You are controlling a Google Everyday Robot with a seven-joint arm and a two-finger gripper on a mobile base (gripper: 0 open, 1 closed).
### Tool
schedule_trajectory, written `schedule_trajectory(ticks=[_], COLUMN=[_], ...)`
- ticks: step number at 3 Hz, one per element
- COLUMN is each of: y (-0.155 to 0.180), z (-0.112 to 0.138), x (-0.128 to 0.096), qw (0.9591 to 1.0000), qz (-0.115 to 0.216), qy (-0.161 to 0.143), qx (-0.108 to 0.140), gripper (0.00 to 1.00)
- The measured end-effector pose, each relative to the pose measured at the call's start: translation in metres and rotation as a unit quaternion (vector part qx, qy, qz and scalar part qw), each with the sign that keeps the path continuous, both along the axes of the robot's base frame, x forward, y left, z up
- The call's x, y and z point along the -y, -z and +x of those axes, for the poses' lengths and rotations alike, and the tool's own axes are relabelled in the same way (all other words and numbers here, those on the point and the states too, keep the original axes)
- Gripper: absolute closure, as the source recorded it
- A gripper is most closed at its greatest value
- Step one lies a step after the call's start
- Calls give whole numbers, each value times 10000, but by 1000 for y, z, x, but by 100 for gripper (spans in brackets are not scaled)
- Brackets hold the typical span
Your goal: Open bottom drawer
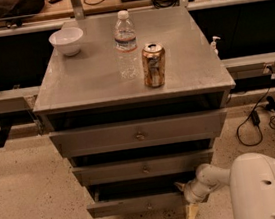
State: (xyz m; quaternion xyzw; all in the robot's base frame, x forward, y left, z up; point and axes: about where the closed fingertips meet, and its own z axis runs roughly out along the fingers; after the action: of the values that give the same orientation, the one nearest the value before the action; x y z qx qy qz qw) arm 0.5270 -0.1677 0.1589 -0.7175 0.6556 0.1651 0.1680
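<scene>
In the camera view the bottom drawer [132,205] sits at 6 o'clock under the cabinet's [88,80] two larger fronts. It is pulled slightly out toward 6 o'clock, and its long axis runs 9 to 3 o'clock. The white arm [269,187] reaches in from 4 o'clock, pointing toward 9 o'clock. The gripper [186,198] is at the drawer's 3 o'clock end, and it is open and does not have hold of the drawer.
</scene>
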Motion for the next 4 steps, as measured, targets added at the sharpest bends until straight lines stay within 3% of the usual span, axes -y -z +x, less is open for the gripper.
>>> schedule_trajectory(ticks=[1, 2, 4], y=[9, 7, 7], z=[4, 5, 5], x=[-3, -4, -4], qw=[9999, 9999, 9999], qz=[2, 0, 0], qy=[27, 26, 26], qx=[-116, -119, -119], gripper=[18, 49, 92])
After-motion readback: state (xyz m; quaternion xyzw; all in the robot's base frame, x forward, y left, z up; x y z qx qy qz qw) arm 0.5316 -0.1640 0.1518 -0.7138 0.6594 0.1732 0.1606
